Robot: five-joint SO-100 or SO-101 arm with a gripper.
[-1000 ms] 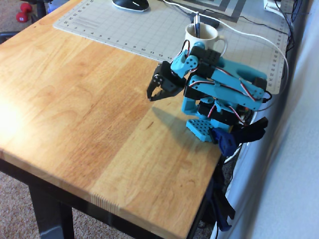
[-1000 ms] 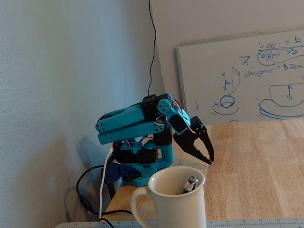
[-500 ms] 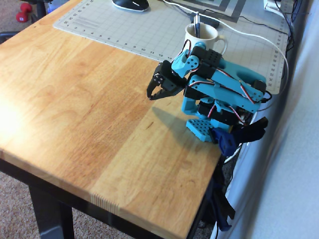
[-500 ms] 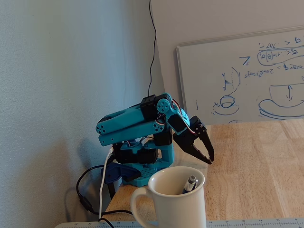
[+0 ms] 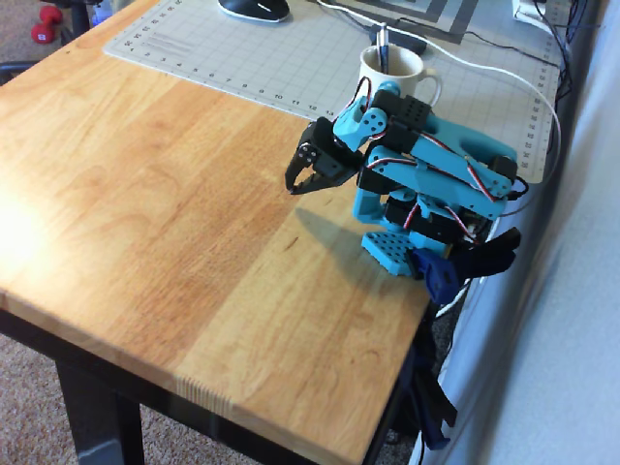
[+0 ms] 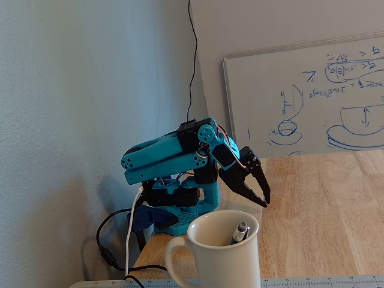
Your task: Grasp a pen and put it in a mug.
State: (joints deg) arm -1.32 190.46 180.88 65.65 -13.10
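The white mug [image 5: 392, 66] stands on the cutting mat behind the arm; in the fixed view the mug [image 6: 216, 257] fills the bottom foreground. The pen [image 5: 383, 46] stands inside the mug, leaning on its rim, its top end poking out; its end also shows in the fixed view [image 6: 240, 231]. My gripper [image 5: 300, 183] hangs folded over the bare wood, pointing down, well apart from the mug. In the fixed view the gripper [image 6: 264, 200] has its black fingers close together with nothing between them.
A grey cutting mat [image 5: 242, 48] covers the table's far part. A black mouse [image 5: 254, 8] lies at its far edge. A white cable [image 5: 504, 73] runs across the mat to the arm's blue base [image 5: 392, 250]. A whiteboard [image 6: 312, 102] leans on the wall.
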